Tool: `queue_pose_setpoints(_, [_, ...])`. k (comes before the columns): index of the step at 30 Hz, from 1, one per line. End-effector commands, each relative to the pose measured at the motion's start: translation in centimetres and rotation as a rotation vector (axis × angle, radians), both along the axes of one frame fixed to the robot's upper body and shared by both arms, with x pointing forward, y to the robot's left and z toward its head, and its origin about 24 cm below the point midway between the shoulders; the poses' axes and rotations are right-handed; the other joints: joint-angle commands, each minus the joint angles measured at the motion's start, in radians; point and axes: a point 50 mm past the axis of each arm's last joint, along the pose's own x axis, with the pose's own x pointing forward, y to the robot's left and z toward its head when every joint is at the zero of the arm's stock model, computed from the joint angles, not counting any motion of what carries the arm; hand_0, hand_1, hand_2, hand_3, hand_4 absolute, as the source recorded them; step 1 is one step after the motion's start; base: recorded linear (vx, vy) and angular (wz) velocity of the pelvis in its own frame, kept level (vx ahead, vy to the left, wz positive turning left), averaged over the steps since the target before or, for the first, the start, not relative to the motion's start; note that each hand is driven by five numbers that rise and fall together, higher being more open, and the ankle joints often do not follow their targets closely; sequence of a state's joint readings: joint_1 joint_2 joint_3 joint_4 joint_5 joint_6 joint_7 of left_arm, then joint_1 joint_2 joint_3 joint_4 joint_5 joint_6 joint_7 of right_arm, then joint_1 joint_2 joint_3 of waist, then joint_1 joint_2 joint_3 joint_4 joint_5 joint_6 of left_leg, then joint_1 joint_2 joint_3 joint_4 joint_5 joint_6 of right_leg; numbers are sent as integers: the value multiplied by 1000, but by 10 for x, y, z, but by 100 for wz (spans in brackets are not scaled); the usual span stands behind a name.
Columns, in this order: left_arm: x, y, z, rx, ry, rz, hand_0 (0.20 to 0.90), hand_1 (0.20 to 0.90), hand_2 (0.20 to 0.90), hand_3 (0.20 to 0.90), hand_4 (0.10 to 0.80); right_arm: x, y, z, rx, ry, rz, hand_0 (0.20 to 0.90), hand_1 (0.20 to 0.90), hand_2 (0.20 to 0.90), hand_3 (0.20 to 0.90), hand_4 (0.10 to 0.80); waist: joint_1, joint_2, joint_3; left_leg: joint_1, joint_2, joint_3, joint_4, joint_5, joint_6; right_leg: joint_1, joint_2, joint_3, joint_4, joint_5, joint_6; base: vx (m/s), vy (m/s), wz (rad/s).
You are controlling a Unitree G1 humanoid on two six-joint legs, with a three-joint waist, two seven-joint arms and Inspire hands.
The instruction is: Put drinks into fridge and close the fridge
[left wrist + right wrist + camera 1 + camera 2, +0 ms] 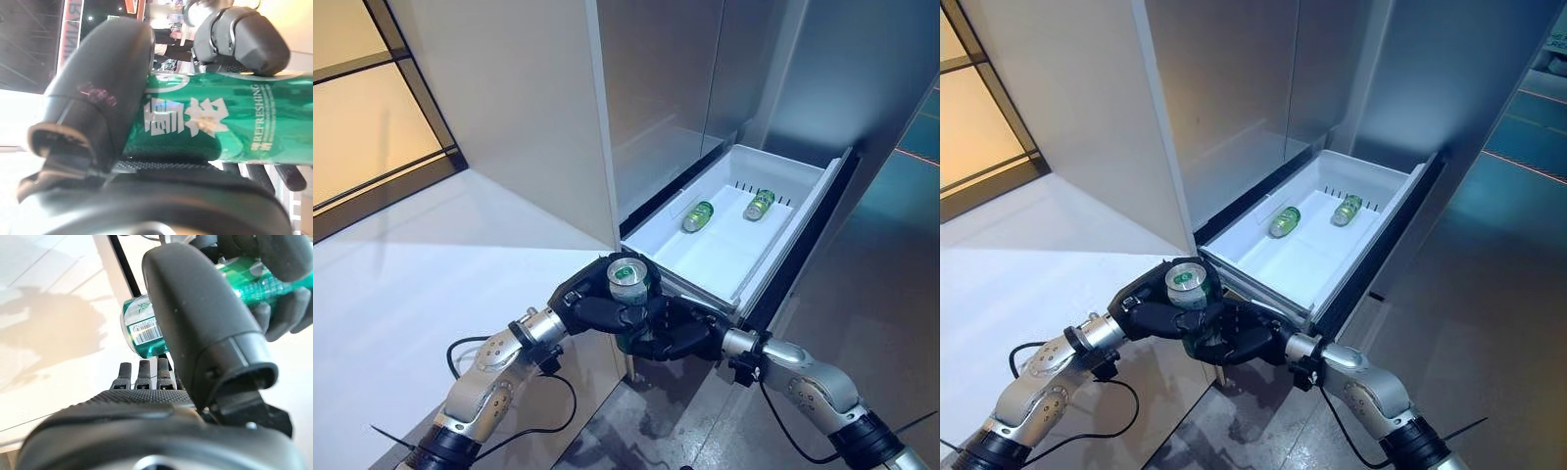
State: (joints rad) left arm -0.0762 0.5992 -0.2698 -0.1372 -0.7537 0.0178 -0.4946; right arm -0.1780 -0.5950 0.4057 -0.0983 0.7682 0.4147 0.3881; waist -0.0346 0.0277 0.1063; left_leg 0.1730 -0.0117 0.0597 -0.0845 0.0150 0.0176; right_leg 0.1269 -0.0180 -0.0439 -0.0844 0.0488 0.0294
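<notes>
A green can [628, 277] stands upright in my left hand [582, 304], just in front of the near corner of the open white fridge drawer [800, 208]. In the left wrist view my thumb [98, 107] and fingers are curled round the can [220, 127]. My right hand [680, 333] is right against it from the other side, at the can's lower end. In the right wrist view its thumb [205, 323] stands beside the can [146, 333] and its fingers lie straight under it. Green cans [698, 216] lie on their sides at the back of the drawer.
The grey fridge front [656, 98] rises above the drawer. A white counter [411, 264] spreads to the left, and a white side panel [509, 108] stands at its back. Grey floor [862, 284] lies to the right of the drawer.
</notes>
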Motion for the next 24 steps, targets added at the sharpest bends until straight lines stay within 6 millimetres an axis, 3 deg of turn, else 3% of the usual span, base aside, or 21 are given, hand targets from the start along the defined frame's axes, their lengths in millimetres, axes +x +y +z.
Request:
queue_pose_setpoints(1, [14, -35, 60, -257, -229, -176, 300, 300, 300, 200, 100, 22, 37, 78, 207, -273, 114, 900, 900, 900, 900, 800, -4, -18, -57, 2, -43, -43, 30, -73, 16, -1, 21, -18, 93, -112, 37, 0, 0, 0])
queue_pose_setpoints(23, [3, -51, 64, -399, -257, -171, 300, 300, 300, 200, 100, 5, 60, 75, 380, -229, 133, 900, 900, 900, 900, 800, -14, -16, -53, -3, -40, -25, 28, -74, 18, -16, 16, -3, 95, -108, 46, 1, 0, -1])
queue_pose_setpoints(24, [3, -51, 64, -401, -256, -167, 300, 300, 300, 200, 100, 4, 59, 76, 384, -233, 135, 691, 691, 691, 656, 556, -16, -15, -53, -4, -40, -24, 28, -74, 19, -18, 17, 0, 97, -108, 46, 0, 0, 0])
